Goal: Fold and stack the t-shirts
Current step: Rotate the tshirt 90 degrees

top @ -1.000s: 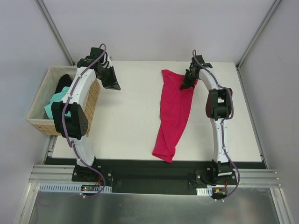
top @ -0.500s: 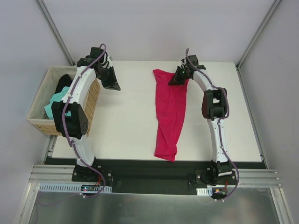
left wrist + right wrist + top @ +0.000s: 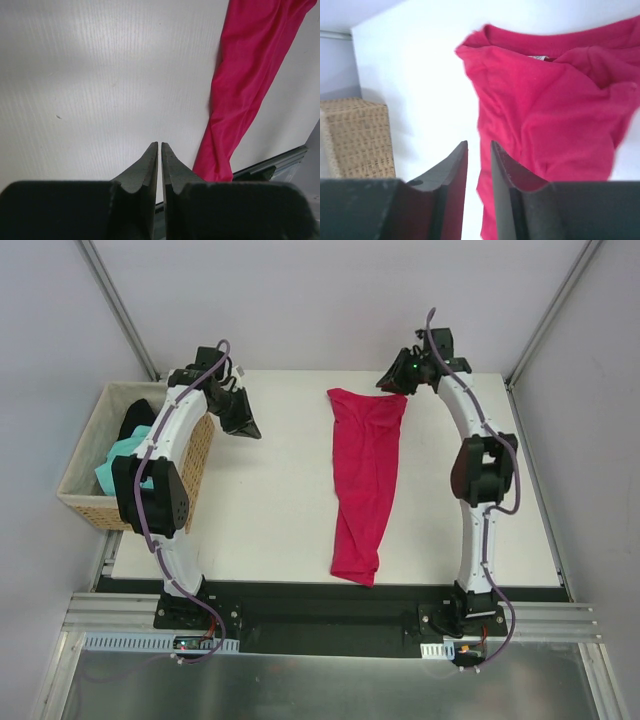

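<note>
Flattening comes first: red shirt [image 3: 365, 480] lies bunched lengthwise mid-desk [image 3: 280, 500]. Right fingers [image 3: 461, 160] slightly spread, empty, by its far end; left fingers [image 3: 153, 157] pressed together, idle. Grip both far corners, draw apart evenly.

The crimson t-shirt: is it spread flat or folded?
Roughly folded, not neatly. The crimson t-shirt lies on the table as a long, narrow, wrinkled strip, collar at the far end, no sleeves spread out.

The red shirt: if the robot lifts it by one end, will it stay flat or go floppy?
Probably floppy: the red shirt lies in soft wrinkled folds. Pushed, it would likely bunch up, not slide whole. It looks thin, so probably light.
</note>
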